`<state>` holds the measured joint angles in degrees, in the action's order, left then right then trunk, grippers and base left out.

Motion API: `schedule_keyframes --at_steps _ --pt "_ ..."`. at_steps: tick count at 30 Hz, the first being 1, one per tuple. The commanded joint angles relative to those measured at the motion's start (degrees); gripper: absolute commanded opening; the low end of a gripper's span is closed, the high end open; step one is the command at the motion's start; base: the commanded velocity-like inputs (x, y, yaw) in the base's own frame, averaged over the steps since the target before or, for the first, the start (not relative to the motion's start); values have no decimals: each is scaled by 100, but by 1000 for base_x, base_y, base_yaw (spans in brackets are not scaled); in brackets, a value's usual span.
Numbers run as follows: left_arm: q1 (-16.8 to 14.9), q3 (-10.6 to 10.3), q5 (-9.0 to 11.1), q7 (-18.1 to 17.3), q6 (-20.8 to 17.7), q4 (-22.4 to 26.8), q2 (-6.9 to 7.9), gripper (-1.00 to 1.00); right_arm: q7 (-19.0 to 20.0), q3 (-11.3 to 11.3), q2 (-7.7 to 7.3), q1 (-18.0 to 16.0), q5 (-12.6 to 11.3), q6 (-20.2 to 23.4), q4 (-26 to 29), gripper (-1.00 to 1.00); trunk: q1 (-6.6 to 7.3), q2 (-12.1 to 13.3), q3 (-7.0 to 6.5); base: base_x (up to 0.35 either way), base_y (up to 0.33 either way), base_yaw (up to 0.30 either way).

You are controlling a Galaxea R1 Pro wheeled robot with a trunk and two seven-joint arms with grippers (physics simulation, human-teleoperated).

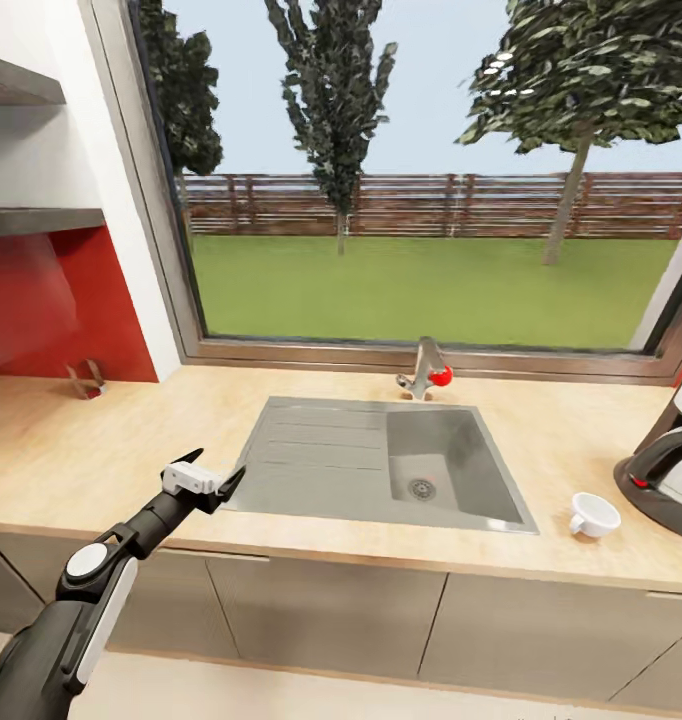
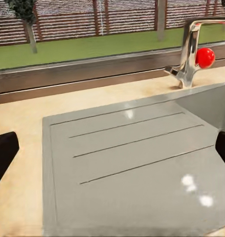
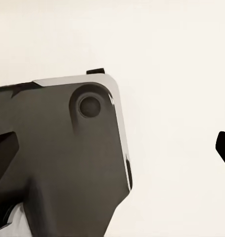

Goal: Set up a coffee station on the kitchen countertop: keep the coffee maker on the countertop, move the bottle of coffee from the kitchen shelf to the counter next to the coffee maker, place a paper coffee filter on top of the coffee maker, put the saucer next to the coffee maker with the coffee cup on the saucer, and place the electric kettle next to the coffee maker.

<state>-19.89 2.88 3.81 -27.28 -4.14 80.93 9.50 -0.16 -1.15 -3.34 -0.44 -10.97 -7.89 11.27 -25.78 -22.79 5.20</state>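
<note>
Along the kitchen countertop (image 1: 101,450), a steel sink (image 1: 381,460) is sitting beneath the window. Left gripper (image 1: 209,476) is hovering with jaws apart, empty. Coffee cup (image 1: 592,514) is resting just beside the coffee maker (image 1: 671,480). Right gripper's (image 3: 112,148) fingers are spread.

Counter (image 1: 101,440): pale wood grain, matt. Sink (image 1: 381,460): brushed grey metal, satin, faint glints on drainer ribs. Tap (image 1: 421,368): polished metal, glossy red knob. Cup (image 1: 593,514): smooth glossy white. Coffee maker (image 1: 671,480): shiny black plastic. Wall panel (image 1: 51,300): glossy red.
</note>
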Motion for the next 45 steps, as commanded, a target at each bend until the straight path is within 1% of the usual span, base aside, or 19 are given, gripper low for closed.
schedule_keyframes --at_steps 1,7,20,29,40,45 --pt "-6 8 41 -32 -43 2 -1 100 -2 -14 -1 -5 -46 -20 -1 100 -1 -13 17 -265 220 246" --pt "-6 10 37 -31 -47 2 1 100 -2 -12 0 -3 -46 -20 -2 100 -1 -13 39 -196 241 246" --pt "-7 18 30 -30 -52 2 8 100 -2 -14 0 -2 -46 -20 -2 100 -1 -13 88 -17 291 246" --pt "-6 11 29 179 -52 2 6 100 -2 -14 0 -3 -46 -20 -2 100 -1 -13 122 69 306 246" --pt "-8 4 23 198 -52 1 6 100 -2 -14 0 -3 -46 -20 -2 100 -1 -13 164 86 306 246" --pt "-6 6 23 197 -52 0 7 100 -2 -16 0 -3 -46 -20 -2 100 -1 -13 168 86 306 62"
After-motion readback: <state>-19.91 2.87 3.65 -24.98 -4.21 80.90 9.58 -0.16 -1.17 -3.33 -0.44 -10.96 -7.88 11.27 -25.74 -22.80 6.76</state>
